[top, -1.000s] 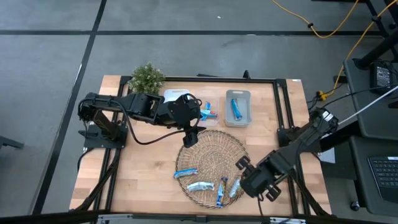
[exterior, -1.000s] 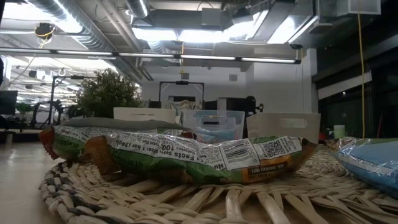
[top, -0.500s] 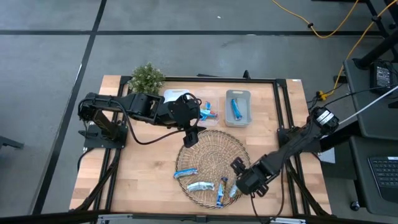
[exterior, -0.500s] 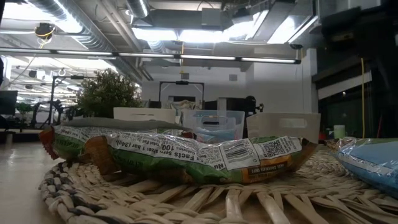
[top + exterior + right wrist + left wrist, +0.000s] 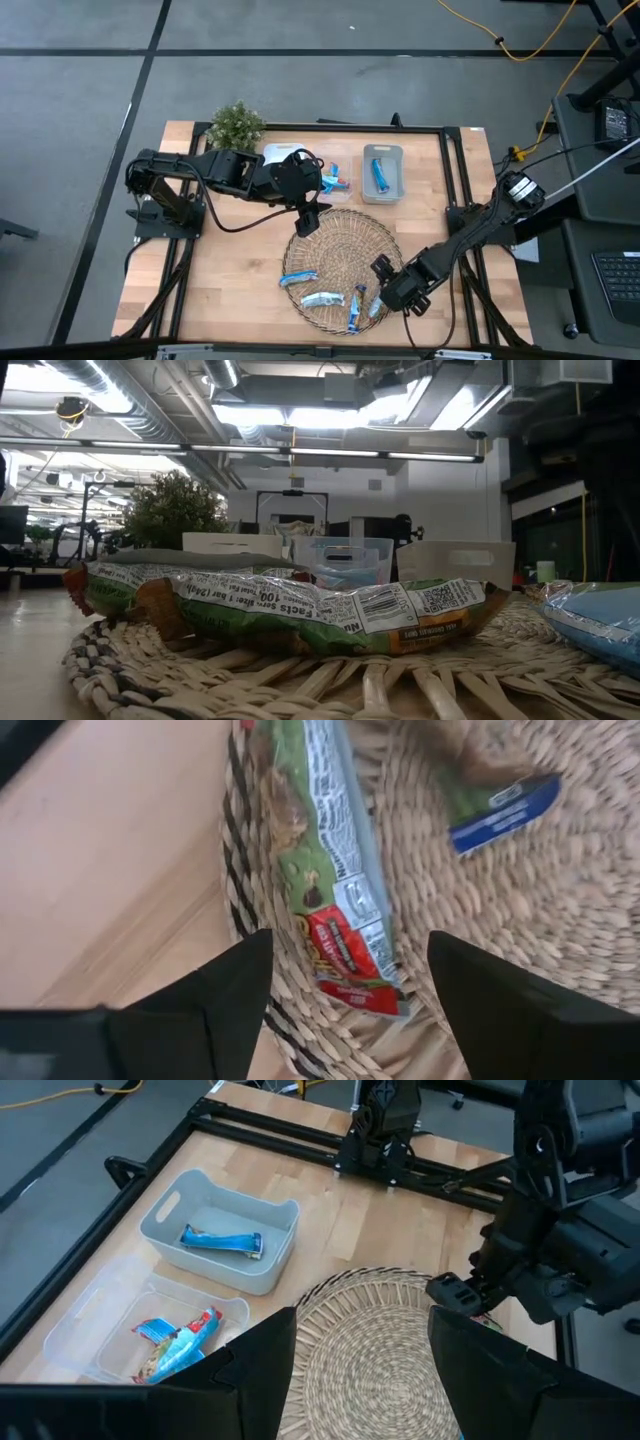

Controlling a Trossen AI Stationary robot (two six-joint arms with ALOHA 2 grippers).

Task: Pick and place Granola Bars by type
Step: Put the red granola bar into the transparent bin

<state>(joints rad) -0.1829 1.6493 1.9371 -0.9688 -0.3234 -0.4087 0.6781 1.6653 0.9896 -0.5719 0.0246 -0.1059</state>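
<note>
Several granola bars lie on the near part of the round wicker basket (image 5: pixel 345 262): a blue one (image 5: pixel 298 278), a silver-blue one (image 5: pixel 322 299) and others at its near right rim (image 5: pixel 368 303). My right gripper (image 5: pixel 388 285) is open over that rim. In the right wrist view its fingers stand on either side of a green and red bar (image 5: pixel 330 890) lying flat on the weave, apart from it, with a blue bar (image 5: pixel 500 805) beyond. My left gripper (image 5: pixel 308 218) hangs open over the basket's far left rim. The low view shows the green bar (image 5: pixel 300 610) up close.
Three bins stand past the basket: a white one (image 5: pixel 283 158), a clear one (image 5: pixel 160 1345) holding red and blue bars, and a grey one (image 5: pixel 225 1230) holding a blue bar (image 5: pixel 222 1240). A potted plant (image 5: pixel 236 125) stands at the far left. Black frame rails edge the table.
My right gripper has come down over the basket's near right rim, toward the bars lying there. The left arm and the bars have kept still.
</note>
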